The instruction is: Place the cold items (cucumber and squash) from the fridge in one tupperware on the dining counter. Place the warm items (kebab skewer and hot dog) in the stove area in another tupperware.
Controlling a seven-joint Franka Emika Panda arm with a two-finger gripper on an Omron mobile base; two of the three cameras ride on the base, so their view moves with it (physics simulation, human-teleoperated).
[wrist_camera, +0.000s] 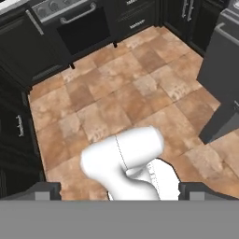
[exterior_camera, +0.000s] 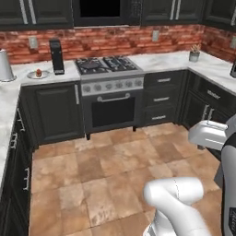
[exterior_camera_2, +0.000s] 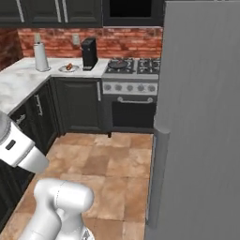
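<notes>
A small reddish food item, too small to name, lies on a white plate on the counter left of the stove. The tall grey fridge stands shut at the right, so the cucumber and squash are hidden. The tupperware is out of view. My gripper hangs open over the tiled floor, far from the counters. Its two dark fingertips stand wide apart with nothing between them.
A black coffee machine stands beside the plate and a paper towel roll further left. Dark cabinets line the left, back and right walls. A potted plant sits on the right counter. Tiled floor lies between.
</notes>
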